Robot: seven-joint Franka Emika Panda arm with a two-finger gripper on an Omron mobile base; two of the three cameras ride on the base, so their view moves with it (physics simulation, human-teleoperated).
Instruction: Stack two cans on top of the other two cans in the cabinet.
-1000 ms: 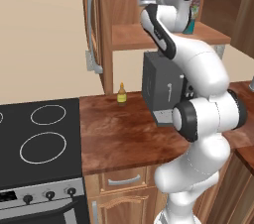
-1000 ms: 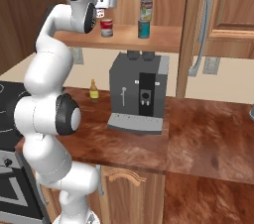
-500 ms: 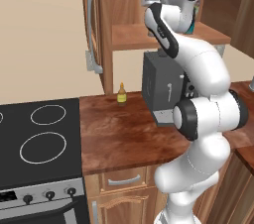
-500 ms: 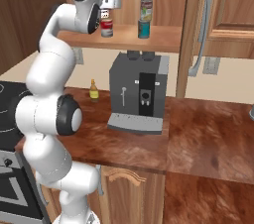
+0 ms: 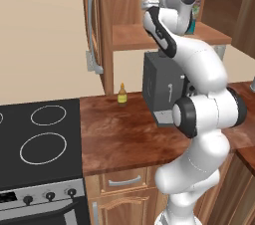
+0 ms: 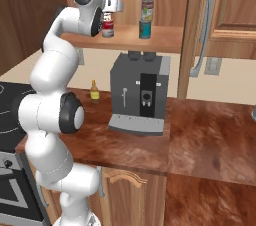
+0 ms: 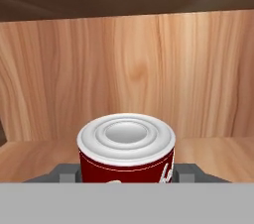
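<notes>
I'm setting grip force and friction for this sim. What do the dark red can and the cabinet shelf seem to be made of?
Dark red can: probably metal; its pale lid has glossy pressed rings, and the side carries a smooth red label with white print.
Cabinet shelf: wood or wood veneer, judging by visible grain, with a smooth, faintly satin finish.

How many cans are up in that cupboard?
4: a dark red can held in the gripper, and beside it a green-labelled can stacked on a teal can on the shelf. Another is beneath the red one.
</notes>
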